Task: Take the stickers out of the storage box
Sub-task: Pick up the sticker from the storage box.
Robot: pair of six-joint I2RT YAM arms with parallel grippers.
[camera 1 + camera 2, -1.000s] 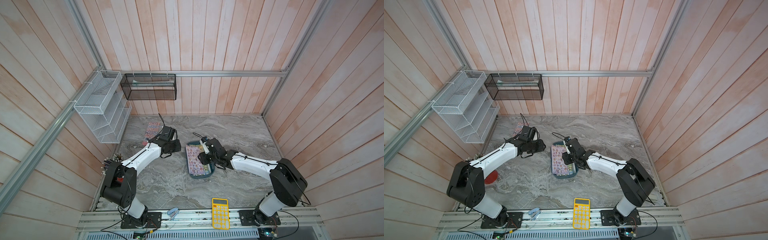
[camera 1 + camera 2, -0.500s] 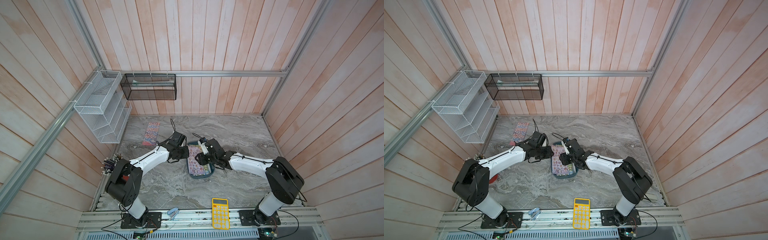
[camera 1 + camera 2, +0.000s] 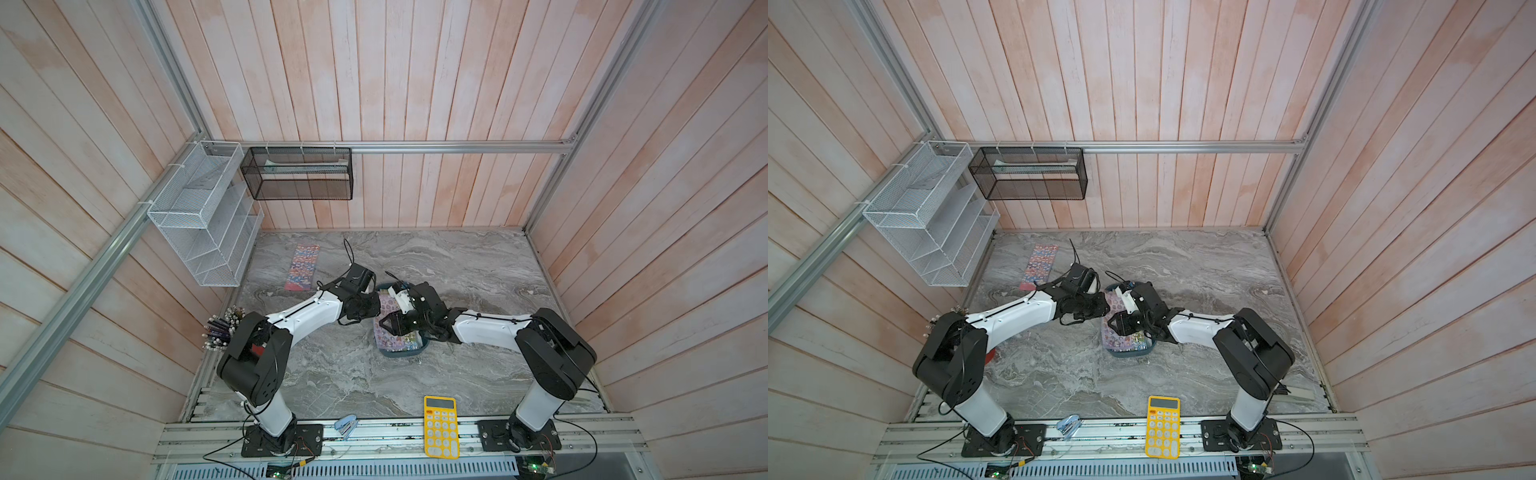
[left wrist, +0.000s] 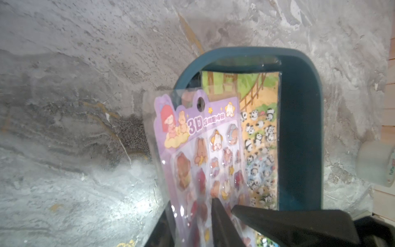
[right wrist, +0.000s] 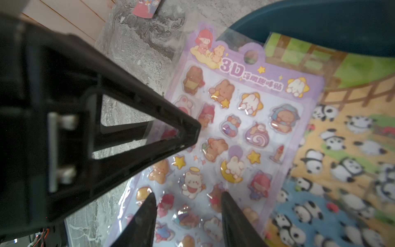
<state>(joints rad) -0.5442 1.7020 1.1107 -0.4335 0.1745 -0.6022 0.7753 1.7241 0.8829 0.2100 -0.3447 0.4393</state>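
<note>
Left pincer pinches edge of lilac sheet.

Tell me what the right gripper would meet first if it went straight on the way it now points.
Most likely the glossy lilac rectangular sticker sheet, just ahead of the open right gripper, partly over the dark teal plastic storage box; exact depth is unclear.

Grey marbled tabletop. Directly on it: dark teal storage box about centre, long side running front to back; one red-blue sticker sheet flat near the far-left corner, well apart from the box; yellow calculator at the front edge, overlapping the aluminium rail.
</note>
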